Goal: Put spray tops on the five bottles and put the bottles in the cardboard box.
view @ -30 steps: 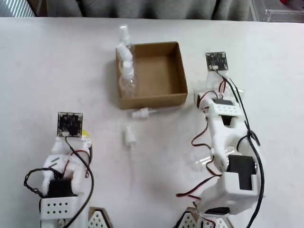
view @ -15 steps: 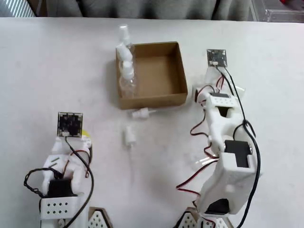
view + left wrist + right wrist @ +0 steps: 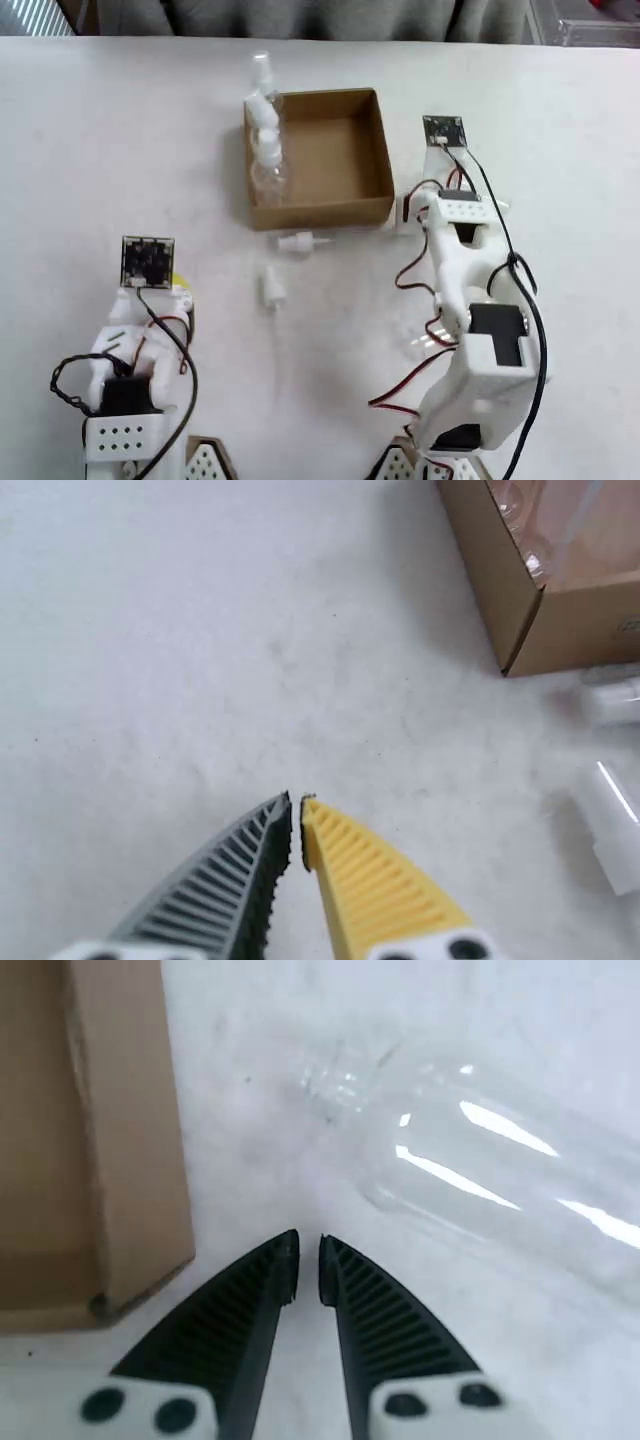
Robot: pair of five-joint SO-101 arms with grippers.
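The cardboard box point(image 3: 335, 150) stands open at mid-table, with capped clear bottles point(image 3: 268, 150) along its left wall. Two loose white spray tops point(image 3: 300, 241) point(image 3: 271, 287) lie on the table in front of it. A bare clear bottle point(image 3: 480, 1170) lies on its side just off the box's right front corner point(image 3: 130, 1190). My right gripper point(image 3: 308, 1263) is shut and empty, its tips low between that corner and the bottle. My left gripper point(image 3: 297, 815) is shut and empty near the front left, with the box corner point(image 3: 520, 610) and spray tops point(image 3: 612, 702) beyond it.
The right arm point(image 3: 470, 290) stretches along the box's right side, trailing red and black wires. The left arm point(image 3: 135, 370) sits folded at the front left. White table point(image 3: 120, 130) lies open on the left and at the back.
The right arm has stretched forward and swung a little left toward the box's right front corner. The left arm, box and spray tops have not moved.
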